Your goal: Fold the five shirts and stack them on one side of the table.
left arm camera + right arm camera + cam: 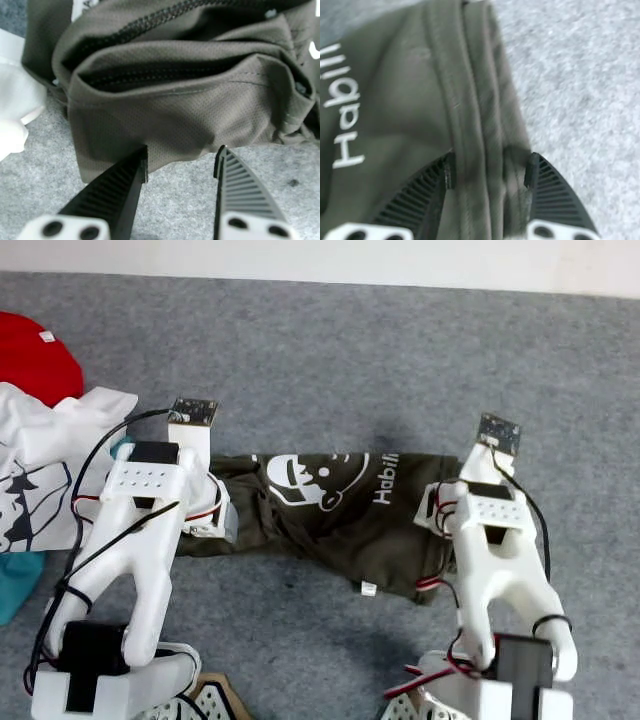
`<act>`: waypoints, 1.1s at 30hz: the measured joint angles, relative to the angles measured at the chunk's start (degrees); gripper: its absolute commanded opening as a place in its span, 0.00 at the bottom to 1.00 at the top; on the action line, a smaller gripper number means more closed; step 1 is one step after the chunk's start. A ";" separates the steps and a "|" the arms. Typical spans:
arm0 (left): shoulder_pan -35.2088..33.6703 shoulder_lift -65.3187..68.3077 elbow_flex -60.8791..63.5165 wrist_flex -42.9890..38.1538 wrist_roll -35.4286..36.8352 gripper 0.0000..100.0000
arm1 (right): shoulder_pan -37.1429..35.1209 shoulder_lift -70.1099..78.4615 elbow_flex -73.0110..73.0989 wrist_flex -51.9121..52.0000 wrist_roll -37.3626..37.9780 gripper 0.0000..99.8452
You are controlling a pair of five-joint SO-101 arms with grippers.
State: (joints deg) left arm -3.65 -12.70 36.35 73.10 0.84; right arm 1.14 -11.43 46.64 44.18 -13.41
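- Left arm (140, 540) is reaching forward from its base at the near edge and hanging over the left end of the olive shirt (340, 515).
- Left gripper (182, 152) is sitting low over the table (400, 350) with jaws about half open. The shirt's edge is lying just between the fingertips (142, 160), and nothing is clamped.
- Right arm (500, 550) is reaching forward the same way and hanging over the shirt's right end.
- Right gripper (490, 167) is straddling the doubled hem with jaws apart. Cloth is filling the gap, but I'm not seeing a pinch.
- The olive shirt is lying mid-table between the two arms, bunched into a long band with its white print (315, 478) facing up. A small white tag (368, 588) is showing at its near edge.
- The left end is folding into several layers, with dark stitched seams showing in the left wrist view.
- More shirts are piling at the table's left side: a red shirt (35, 355) at the far end, then a white printed shirt (40, 455), then a teal shirt (15, 580) nearest. The white one is lying just beside the left arm and close to the olive shirt's left end.
- In the high view both wrists are covering the fingertips and the shirt ends under them.
- The red and teal shirts are getting cut off by the frame edge.
- The right wrist view is blurring, so the hem layers are hard to count.
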 measured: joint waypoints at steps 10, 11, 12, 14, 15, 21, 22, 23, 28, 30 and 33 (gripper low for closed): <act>0.00 0.00 0.00 0.00 0.00 0.23 | -0.53 5.98 -0.88 -2.20 0.00 0.23; 0.00 0.00 0.00 0.00 0.00 0.23 | -1.32 6.51 -0.97 -2.20 0.00 0.22; 0.00 0.00 0.00 0.00 0.00 0.23 | -1.93 7.30 -0.97 -2.20 0.00 0.19; 0.00 0.00 0.00 0.00 0.00 0.23 | -3.08 8.26 -1.23 -2.20 0.00 0.12; 0.00 0.00 0.00 0.00 0.00 0.23 | -3.34 8.44 -1.32 -2.20 0.00 0.09; 0.00 0.00 0.00 0.00 0.00 0.23 | -3.60 8.70 -1.41 -2.29 0.00 0.01; 0.00 0.00 0.00 0.00 0.00 0.23 | -3.60 8.70 -1.41 -2.29 0.00 0.01; 0.00 0.00 0.00 0.00 0.00 0.23 | -3.60 8.70 -1.41 -2.29 0.00 0.01; 0.00 0.00 0.00 0.00 0.00 0.23 | -3.60 8.88 -1.41 -2.29 0.00 0.01; 0.00 0.00 0.00 0.00 0.00 0.23 | -3.60 8.97 -1.58 -2.29 0.00 0.01; 0.00 0.00 0.00 0.00 0.00 0.23 | -3.25 9.49 -2.90 -2.02 0.00 0.01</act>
State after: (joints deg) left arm -3.65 -12.70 36.35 73.10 0.84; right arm -2.11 -1.93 43.74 42.15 -13.41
